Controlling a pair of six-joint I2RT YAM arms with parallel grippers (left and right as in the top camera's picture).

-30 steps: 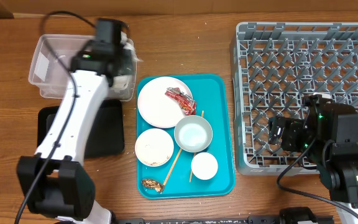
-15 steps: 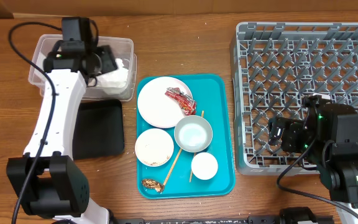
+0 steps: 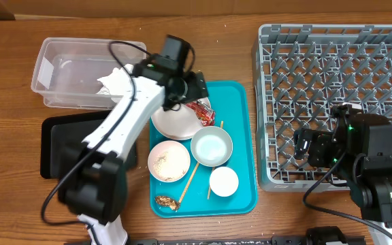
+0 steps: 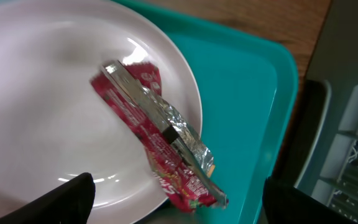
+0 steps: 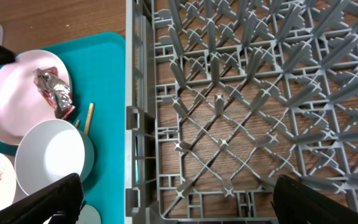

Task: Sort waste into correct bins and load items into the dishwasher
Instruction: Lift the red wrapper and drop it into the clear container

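Note:
A red crinkled wrapper (image 4: 157,140) lies on the right edge of the round white plate (image 4: 48,106), on the teal tray. My left gripper (image 4: 185,205) hovers open just above it, one finger at each side, holding nothing; from overhead it (image 3: 190,94) is at the plate's far edge. Crumpled white tissue (image 3: 111,83) sits in the clear tub (image 3: 67,68). The black tray (image 3: 56,146) lies in front of the tub. My right gripper (image 5: 185,202) stands open and empty over the near left corner of the grey dish rack (image 5: 253,93).
On the teal tray (image 3: 240,122) are a small white bowl with rice grains (image 3: 169,161), a pale grey bowl (image 3: 211,146), a white cup (image 3: 223,181), chopsticks (image 3: 191,177) and a brown food scrap (image 3: 165,201). The left arm crosses the black tray.
The left arm swung from the clear tub rightward to the plate. Its jaws opened, and the white tissue now lies in the tub. The right arm has not moved.

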